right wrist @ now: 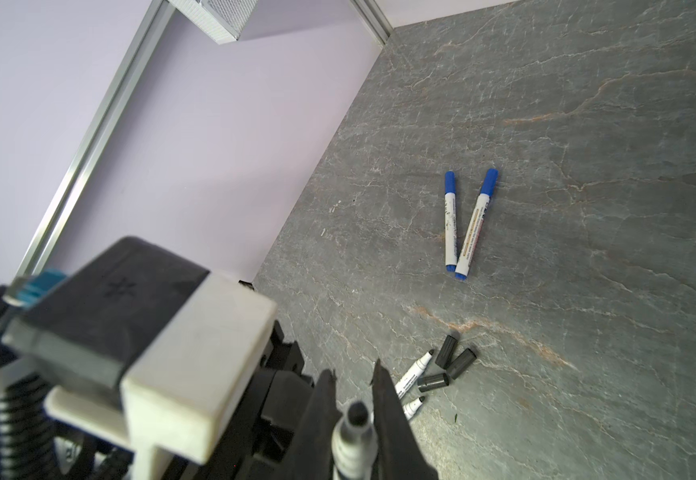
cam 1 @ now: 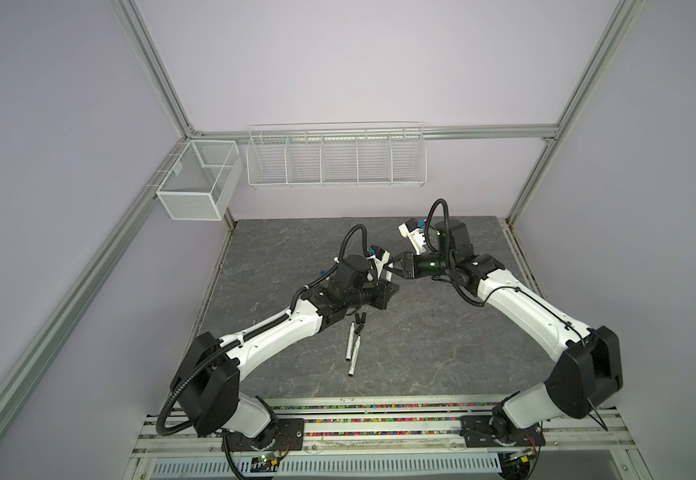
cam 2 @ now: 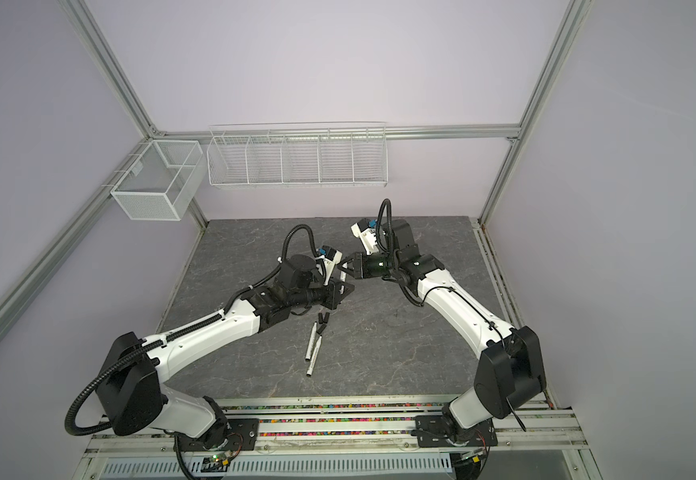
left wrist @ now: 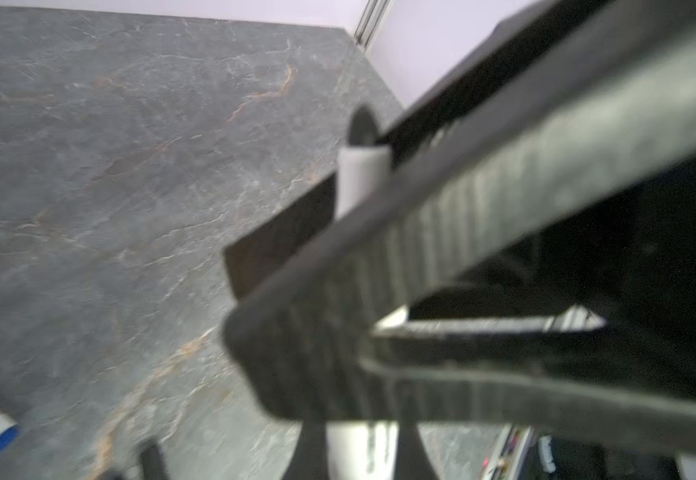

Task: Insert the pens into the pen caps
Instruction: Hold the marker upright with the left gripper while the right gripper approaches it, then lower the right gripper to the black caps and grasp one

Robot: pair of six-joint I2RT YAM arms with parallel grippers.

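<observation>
Three black caps [right wrist: 446, 351] wait; beyond them your right hand [right wrist: 352, 374] grips an uncapped marker pen [right wrist: 354, 440], which your closed, crowding left hand [cam 1: 394, 289] could knock askew.

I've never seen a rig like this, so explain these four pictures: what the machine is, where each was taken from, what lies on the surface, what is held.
This is a robot with two arms standing at the front edge of a grey table. Each arm ends in a two-fingered tool. Two pictures look down from overhead and show nearly the same thing; the other two come from a camera on each arm's wrist. On the table lie two blue-capped pens, two uncapped black pens and three loose black caps. The right tool is closed on a third uncapped black pen. The left tool grips a white barrel too, apparently the same pen, as the two tools meet mid-table.
</observation>
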